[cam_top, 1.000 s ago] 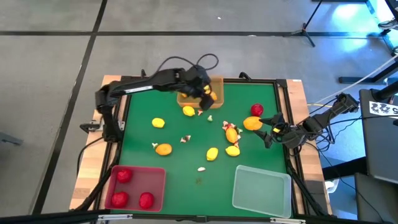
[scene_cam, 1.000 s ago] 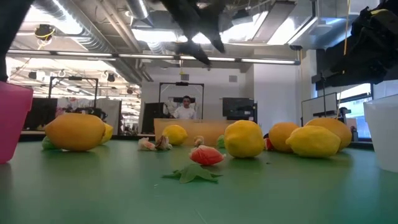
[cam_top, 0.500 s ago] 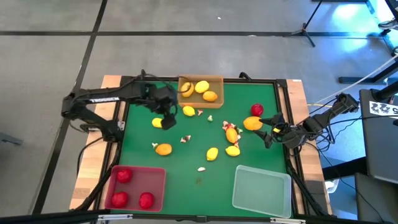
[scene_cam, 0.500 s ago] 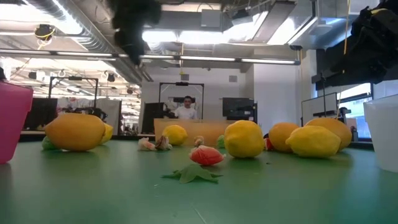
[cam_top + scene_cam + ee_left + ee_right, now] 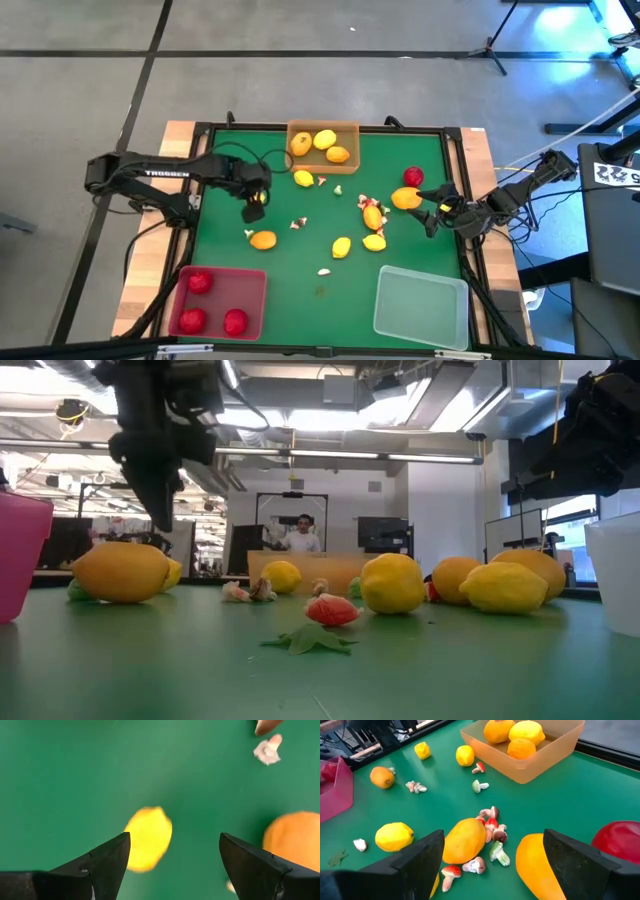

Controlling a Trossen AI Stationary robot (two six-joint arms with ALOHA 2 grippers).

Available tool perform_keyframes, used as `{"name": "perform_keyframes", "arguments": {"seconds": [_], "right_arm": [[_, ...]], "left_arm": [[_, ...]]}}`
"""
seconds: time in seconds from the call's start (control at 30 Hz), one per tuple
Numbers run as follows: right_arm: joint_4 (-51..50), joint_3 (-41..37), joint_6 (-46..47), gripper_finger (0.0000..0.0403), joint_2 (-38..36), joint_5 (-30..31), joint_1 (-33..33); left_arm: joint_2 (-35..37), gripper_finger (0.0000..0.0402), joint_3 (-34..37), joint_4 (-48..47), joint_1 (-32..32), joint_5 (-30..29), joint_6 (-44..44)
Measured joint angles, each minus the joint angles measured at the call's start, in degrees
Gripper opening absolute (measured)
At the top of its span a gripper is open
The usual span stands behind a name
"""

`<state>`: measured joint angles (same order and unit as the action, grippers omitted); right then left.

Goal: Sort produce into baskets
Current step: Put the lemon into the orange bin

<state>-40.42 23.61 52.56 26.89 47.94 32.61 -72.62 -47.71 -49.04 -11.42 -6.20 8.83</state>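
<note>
My left gripper hangs open, pointing down, just above a yellow oval fruit at the mat's left-centre. The fruit lies on the mat, between and below the fingers, untouched. An orange fruit lies beside it. The orange-tan basket at the far edge holds three yellow and orange fruits. The red basket at the near left holds three red fruits. The clear basket stands near right. My right gripper waits open at the right edge, by an orange fruit and a red fruit.
Loose produce lies mid-mat: a yellow fruit, an orange one, two yellow ones, an orange-yellow oval fruit among small whitish-and-red bits. A person shows in the room behind the table. Bare mat lies near the front edge.
My left gripper has left the orange-tan basket, swung toward the table's left and near edges, and sunk. It now hangs over the yellow fruit, its fingers still apart. The produce on the mat has kept its place.
</note>
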Motion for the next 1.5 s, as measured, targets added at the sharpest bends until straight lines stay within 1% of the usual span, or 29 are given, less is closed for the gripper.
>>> {"name": "perform_keyframes", "arguments": {"seconds": [0.13, 0.37, 0.5, 0.7, 0.8, 0.9, 0.97, 1.3, 1.4, 1.5], "right_arm": [[0.0, 0.0, 0.1, 0.0337, 0.0, 0.1, 0.0], [0.0, 0.0, 0.1, 0.0337, 0.0, 1.0, 0.0], [0.0, 0.0, 0.2, 0.0337, 0.0, 2.1, 0.0], [0.0, 0.0, 2.8, 0.0337, 0.0, 2.6, 0.0], [0.0, 0.0, 4.6, 0.0337, 0.0, 2.6, 0.0], [-0.1, 0.0, 6.3, 0.0337, 0.0, 2.6, 0.0], [-0.1, 0.0, 7.3, 0.0337, 0.0, 2.6, 0.0], [0.0, 0.0, 7.5, 0.0337, 0.0, 2.6, 0.0], [0.0, 0.0, 7.5, 0.0337, 0.0, 2.6, 0.0], [0.1, 0.0, 7.5, 0.0337, 0.0, 2.6, 0.0]], "left_arm": [[0.0, 0.0301, 3.1, 4.5, -0.4, -0.1, -4.2], [0.0, 0.0301, 7.0, 5.6, -2.0, 0.1, -9.5], [0.0, 0.0301, 10.0, 10.5, -3.6, 0.1, -12.9], [0.0, 0.0302, 15.0, 15.2, -6.7, 4.1, -14.3], [-0.1, 0.0301, 15.3, 15.7, -7.7, 4.8, -14.9], [0.0, 0.0301, 14.9, 15.6, -8.5, 4.9, -14.1], [0.0, 0.0294, 15.0, 15.6, -8.5, 5.0, -12.8], [0.0, 0.0209, 15.0, 15.4, -8.5, 5.2, -5.0], [0.0, 0.0194, 15.0, 15.5, -8.5, 5.2, -2.9], [0.0, 0.0189, 15.0, 15.6, -8.5, 5.2, 0.0]]}}
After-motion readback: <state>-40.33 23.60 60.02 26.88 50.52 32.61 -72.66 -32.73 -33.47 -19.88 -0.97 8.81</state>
